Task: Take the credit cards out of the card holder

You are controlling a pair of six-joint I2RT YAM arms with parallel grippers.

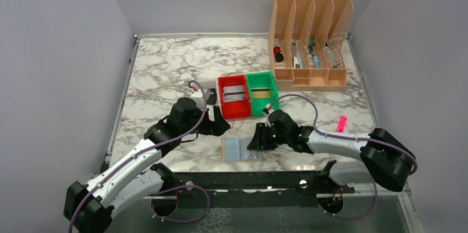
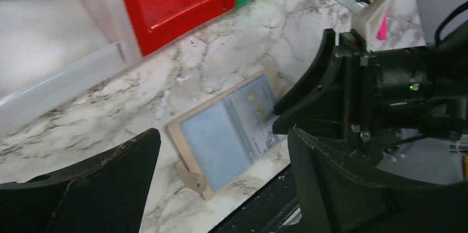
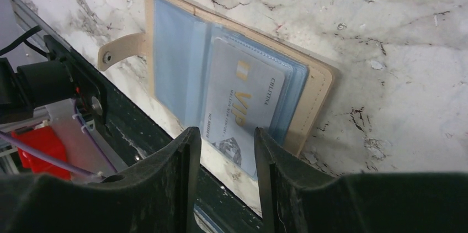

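The tan card holder [image 1: 240,149] lies open near the table's front edge, blue-grey inside up; it also shows in the left wrist view [image 2: 212,139] and the right wrist view [image 3: 171,56]. A silvery grey credit card [image 3: 243,103] marked VIP sticks partly out of its right pocket toward the table edge. My right gripper [image 3: 223,142] is open with a narrow gap, its fingertips just over the card's protruding end, not holding it; it also shows in the top view [image 1: 255,140]. My left gripper [image 1: 221,125] is open and empty, above and behind the holder. A black card is visible in the white tray.
A red tray [image 1: 234,110], a green tray [image 1: 274,94] and a white tray [image 1: 205,85] stand side by side behind the holder, with flat things in them. A peach desk organiser [image 1: 309,78] stands at the back right. A pink object [image 1: 342,123] lies right.
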